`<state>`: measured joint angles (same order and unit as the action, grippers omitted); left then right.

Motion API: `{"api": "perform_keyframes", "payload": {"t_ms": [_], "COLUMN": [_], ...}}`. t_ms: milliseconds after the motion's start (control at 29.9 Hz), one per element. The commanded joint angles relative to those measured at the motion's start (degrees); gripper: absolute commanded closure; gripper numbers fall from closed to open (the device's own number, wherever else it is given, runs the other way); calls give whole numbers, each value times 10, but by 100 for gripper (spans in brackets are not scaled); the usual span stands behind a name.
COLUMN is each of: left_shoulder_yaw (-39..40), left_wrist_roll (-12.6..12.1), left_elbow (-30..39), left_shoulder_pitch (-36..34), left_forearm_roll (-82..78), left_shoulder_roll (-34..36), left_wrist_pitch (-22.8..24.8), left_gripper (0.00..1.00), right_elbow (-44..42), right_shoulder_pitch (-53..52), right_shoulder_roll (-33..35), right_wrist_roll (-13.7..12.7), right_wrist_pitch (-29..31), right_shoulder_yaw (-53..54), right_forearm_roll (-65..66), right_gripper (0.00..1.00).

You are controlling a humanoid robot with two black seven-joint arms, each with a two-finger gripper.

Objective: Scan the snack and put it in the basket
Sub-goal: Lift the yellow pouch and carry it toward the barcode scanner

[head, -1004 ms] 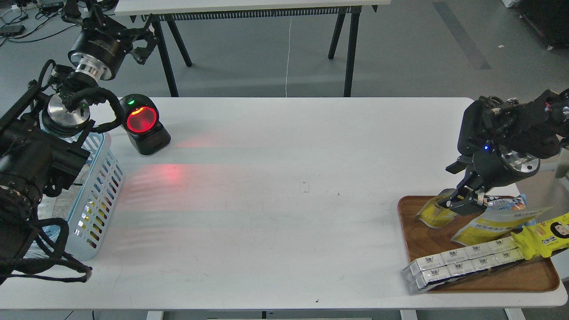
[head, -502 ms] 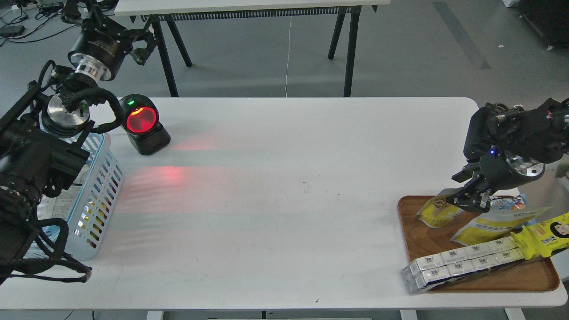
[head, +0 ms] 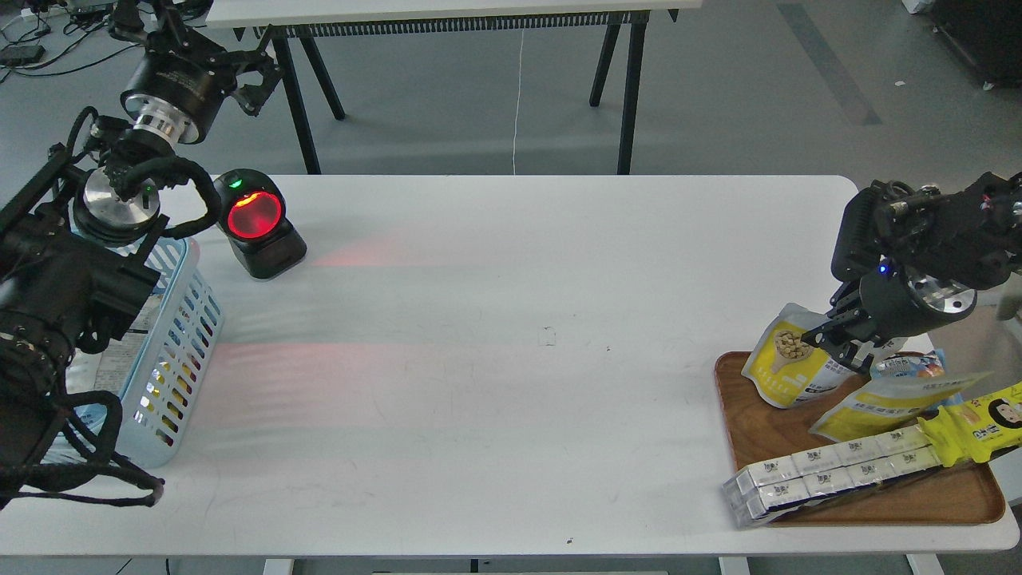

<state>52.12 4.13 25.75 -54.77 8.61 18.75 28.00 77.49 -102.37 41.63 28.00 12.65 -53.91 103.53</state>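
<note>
The snack [head: 786, 369] is a small yellow and white pouch with a picture of tan nuts. It is held tilted up over the far left corner of the brown wooden tray [head: 878, 503]. My right gripper [head: 834, 345] is shut on the pouch's upper right edge. The light blue slotted basket [head: 177, 335] stands at the table's left edge, partly hidden by my left arm. My left gripper [head: 251, 76] is raised beyond the table's far left corner, dark and small, so its fingers cannot be told apart.
A black scanner [head: 257, 224] with a glowing red window stands at the far left and casts red light on the table. The tray also holds a long flat yellow pouch [head: 894, 403], a long white box pack [head: 830, 471] and other packets.
My right gripper has moved slightly down and closed on the snack. The pouch went from lying low to tilted up with its front showing. The left arm has hardly moved.
</note>
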Motion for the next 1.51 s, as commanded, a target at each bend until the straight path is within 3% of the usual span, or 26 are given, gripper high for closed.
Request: {"api": "perform_keyframes", "payload": {"t_ms": [0, 301, 770, 1473], "left_shoulder_yaw": [0, 0, 0, 0], "left_wrist_roll": [-1, -3, -3, 1], "left_elbow": [0, 0, 0, 1], "left_shoulder_pitch": [-1, -3, -17, -16], "left_forearm_roll": [0, 0, -1, -1], "left_shoulder_roll": [1, 3, 1, 1], "left_wrist_pitch": [0, 0, 0, 0], "left_gripper": [0, 0, 0, 0], "right_elbow": [3, 5, -9, -124], "right_shoulder_pitch": [-13, -71, -116, -11], "right_shoulder_roll": [3, -10, -189, -345], "right_wrist_roll": [0, 0, 0, 0], "right_wrist_pitch": [-1, -3, -29, -32], "right_shoulder_yaw": [8, 64, 112, 193], "right_forearm_roll": [-2, -4, -93, -92], "right_gripper": [100, 100, 100, 100]}}
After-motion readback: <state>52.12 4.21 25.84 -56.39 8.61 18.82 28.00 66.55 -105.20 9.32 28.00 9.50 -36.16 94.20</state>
